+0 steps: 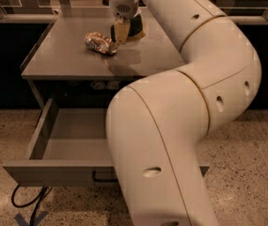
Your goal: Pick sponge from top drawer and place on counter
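My gripper (122,31) hangs low over the far middle of the counter (67,55), reaching down from above. It is shut on the sponge (136,29), whose dark green face and yellow foam edge show just right of the near finger (121,32). The sponge is clear above the counter surface. The top drawer (53,171) is pulled out wide below the counter. The part of its inside that I can see holds nothing, and my arm hides its right half and the right end of the dark handle (100,177).
A crushed gold-brown can (100,43) lies on the counter just left of the gripper. A pale ledge with glass panes (25,17) runs behind the counter. A black cable (27,204) lies on the speckled floor under the drawer's left corner.
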Available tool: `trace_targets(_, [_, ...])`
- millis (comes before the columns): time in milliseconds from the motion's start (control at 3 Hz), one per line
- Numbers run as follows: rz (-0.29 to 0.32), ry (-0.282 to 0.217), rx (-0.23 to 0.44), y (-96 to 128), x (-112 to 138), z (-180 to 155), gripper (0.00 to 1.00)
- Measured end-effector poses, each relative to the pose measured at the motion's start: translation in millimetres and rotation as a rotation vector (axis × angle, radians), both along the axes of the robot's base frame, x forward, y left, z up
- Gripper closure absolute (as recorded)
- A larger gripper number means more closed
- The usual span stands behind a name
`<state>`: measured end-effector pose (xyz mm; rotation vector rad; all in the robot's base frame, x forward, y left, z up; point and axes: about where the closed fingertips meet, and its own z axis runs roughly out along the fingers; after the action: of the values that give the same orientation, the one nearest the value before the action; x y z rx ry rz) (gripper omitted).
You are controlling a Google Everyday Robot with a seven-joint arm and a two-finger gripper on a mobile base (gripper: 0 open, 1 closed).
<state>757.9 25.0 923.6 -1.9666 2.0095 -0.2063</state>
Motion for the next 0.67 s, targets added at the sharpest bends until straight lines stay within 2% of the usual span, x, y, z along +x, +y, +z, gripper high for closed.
trace_targets(667, [-0.192,-0.013,0.122,-109,-1,1,1.00])
